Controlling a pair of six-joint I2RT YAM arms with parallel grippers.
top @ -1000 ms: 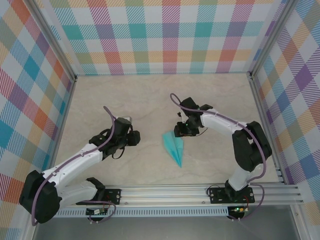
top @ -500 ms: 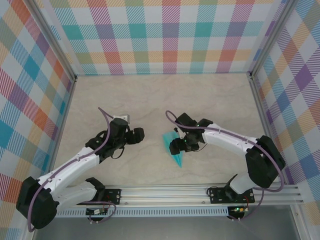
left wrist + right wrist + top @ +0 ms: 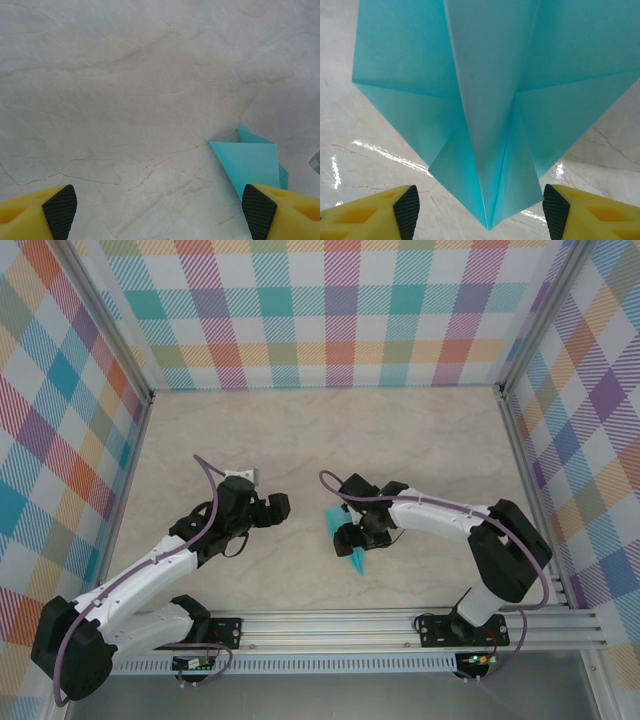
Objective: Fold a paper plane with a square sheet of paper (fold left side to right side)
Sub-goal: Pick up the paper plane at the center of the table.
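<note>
— Jaws first: how do the left jaws and right jaws stand, seen from above?
— The left jaws are spread and empty over the bare desk (image 3: 300, 440), apart from the turquoise paper plane (image 3: 357, 560), to their right. The right jaws sit directly over the plane, hiding its middle; its point sticks out toward the arm bases.
— And the left wrist camera?
— The left fingers (image 3: 35, 212) sit in the lower corners, wide apart, nothing between. The paper plane (image 3: 250, 160) lies on the desk (image 3: 125, 75) ahead, to the right.
— The right wrist camera?
— The right fingers (image 3: 370, 212) stand apart, gripping nothing; the pointed tip of the paper plane (image 3: 490, 100) lies between them, touching neither.
</note>
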